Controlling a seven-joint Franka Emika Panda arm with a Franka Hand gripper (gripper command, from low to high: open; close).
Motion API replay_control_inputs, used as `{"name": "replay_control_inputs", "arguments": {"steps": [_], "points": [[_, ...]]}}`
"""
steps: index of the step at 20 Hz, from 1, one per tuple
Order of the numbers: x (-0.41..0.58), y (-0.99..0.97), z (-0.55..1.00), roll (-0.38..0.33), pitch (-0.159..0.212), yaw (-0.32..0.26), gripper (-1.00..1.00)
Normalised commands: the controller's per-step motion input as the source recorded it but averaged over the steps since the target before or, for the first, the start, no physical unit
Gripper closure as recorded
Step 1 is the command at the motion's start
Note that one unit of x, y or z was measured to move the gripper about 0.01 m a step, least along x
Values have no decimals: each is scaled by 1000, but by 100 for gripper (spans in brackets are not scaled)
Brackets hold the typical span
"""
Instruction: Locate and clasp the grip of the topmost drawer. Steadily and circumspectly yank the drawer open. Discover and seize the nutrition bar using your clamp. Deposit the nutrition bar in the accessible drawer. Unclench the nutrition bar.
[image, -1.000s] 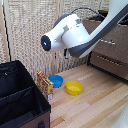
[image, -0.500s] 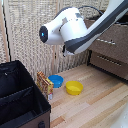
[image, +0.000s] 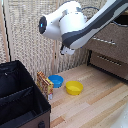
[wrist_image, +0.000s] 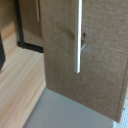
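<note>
The nutrition bar (image: 45, 85), an orange-yellow packet, stands upright on the wooden floor against the black box. The dresser is at the exterior view's right; its topmost drawer (image: 107, 42) is pulled open, with a like drawer (image: 109, 62) below it. The bulky white arm reaches in from the upper right. Its clamp (image: 67, 50) hangs high in front of the wicker wall, well above the bar and apart from the dresser, and its fingers are mostly hidden. The wrist view shows grey-brown drawer fronts with a long silver handle (wrist_image: 78, 35) and a second handle (wrist_image: 37, 10). No fingers show there.
A blue bowl (image: 56, 81) and a yellow bowl (image: 74, 88) sit on the floor beside the bar. A large black open box (image: 20, 100) fills the exterior view's lower left. A wicker wall (image: 25, 35) stands behind.
The arm's white wrist has risen in the exterior view and turned a little. The bar, bowls and drawers have not moved.
</note>
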Motion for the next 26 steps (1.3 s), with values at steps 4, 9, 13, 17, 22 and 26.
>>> {"name": "replay_control_inputs", "arguments": {"steps": [4, 9, 13, 17, 22, 26], "points": [[232, 203, 0, 375, 56, -185, -100], [247, 203, 0, 375, 54, -180, -100], [281, 233, 0, 375, 53, -163, -100], [297, 226, 0, 375, 42, -164, -100], [290, 216, 0, 372, 38, -171, -100], [245, 193, 24, 327, 9, -196, -100]]}}
